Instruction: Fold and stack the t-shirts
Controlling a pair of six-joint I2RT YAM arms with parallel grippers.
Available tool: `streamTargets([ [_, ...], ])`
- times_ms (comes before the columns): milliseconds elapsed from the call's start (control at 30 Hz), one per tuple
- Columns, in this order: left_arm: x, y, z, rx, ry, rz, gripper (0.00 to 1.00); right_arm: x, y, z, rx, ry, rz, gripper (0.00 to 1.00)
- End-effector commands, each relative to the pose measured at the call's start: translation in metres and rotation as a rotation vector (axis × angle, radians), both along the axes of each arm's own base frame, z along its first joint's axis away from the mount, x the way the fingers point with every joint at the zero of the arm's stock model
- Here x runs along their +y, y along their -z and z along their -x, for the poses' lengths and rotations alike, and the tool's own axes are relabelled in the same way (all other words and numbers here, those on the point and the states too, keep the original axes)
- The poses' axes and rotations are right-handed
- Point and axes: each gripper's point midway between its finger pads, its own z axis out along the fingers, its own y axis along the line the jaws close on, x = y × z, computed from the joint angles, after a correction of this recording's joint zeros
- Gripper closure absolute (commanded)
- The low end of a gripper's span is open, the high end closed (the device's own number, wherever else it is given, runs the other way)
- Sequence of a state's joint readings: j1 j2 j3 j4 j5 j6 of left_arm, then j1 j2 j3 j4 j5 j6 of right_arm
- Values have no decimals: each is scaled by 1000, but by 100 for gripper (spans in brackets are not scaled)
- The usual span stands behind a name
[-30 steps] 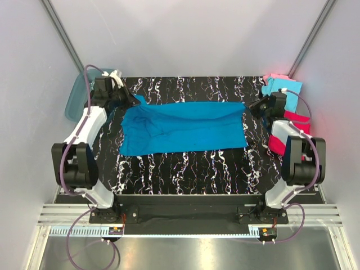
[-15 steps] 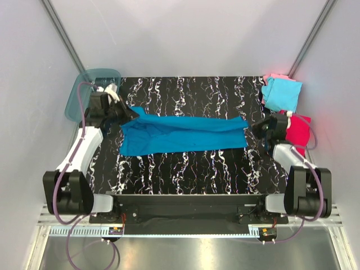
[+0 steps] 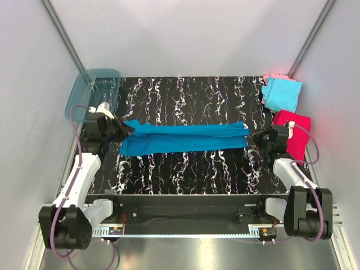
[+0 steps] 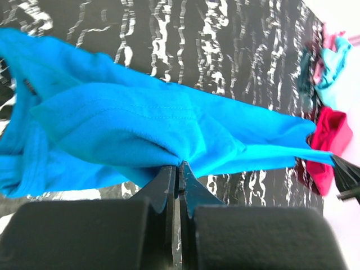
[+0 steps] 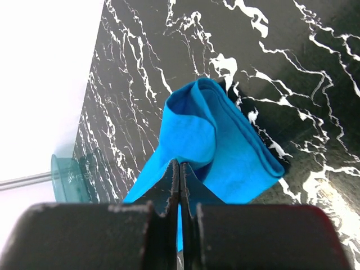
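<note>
holding the teal-blue t-shirt stretched across the counter
left claw and right claw each pinched one end.

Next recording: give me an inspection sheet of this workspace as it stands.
Surface: black marbled table.
Job's things: teal-blue t-shirt stretched in a narrow band between the arms; light cyan t-shirt over pink t-shirt, far right corner; magenta-red t-shirt by the right arm.
Clutter: translucent tub, far left corner.
Grippers: left gripper and right gripper shut on the teal-blue t-shirt's ends.
Cables: purple cables loop along each arm.
Surroundings: white walls.
</note>
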State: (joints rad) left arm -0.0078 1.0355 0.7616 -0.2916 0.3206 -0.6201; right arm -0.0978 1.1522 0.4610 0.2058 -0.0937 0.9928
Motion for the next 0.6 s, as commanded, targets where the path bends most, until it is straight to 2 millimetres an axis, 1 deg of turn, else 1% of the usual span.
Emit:
streamTargets([
  [0,18,0,3,-14,-118,-30,100,-7,-1,4,-39,21,53,100],
  [33,22,7,6,1,-143,-41,100,-7,3,7,-35,24,54,100],
  [67,23,9,9,9,-150,-41,100,-7,8,9,-38,26,56,100],
  [100,24,9,11,7,-156,-43,98,-7,12,11,-33,22,57,100],
  [233,24,28,18,64,-172,-33,84,-6,24,13,-24,14,61,100],
  [267,24,31,19,75,-175,-24,74,-6,26,14,-27,12,62,100],
  [300,23,36,22,91,-186,-14,57,-6,29,14,-23,11,62,100],
  [367,27,42,24,102,-212,-17,53,-7,31,14,-20,14,63,100],
  [400,28,46,25,110,-226,-12,48,-7,32,14,-17,13,64,100],
  [433,28,49,27,118,-233,-7,33,-7,33,14,-13,14,66,98],
  [467,29,47,29,108,-242,1,31,-8,34,14,-11,19,68,83],
  [500,29,52,31,114,-251,8,30,-8,34,13,-11,22,66,75],
  [533,29,51,31,101,-258,12,30,-9,34,14,-11,23,64,65],
  [567,30,48,33,81,-266,18,30,-7,33,14,-13,20,60,53],
])
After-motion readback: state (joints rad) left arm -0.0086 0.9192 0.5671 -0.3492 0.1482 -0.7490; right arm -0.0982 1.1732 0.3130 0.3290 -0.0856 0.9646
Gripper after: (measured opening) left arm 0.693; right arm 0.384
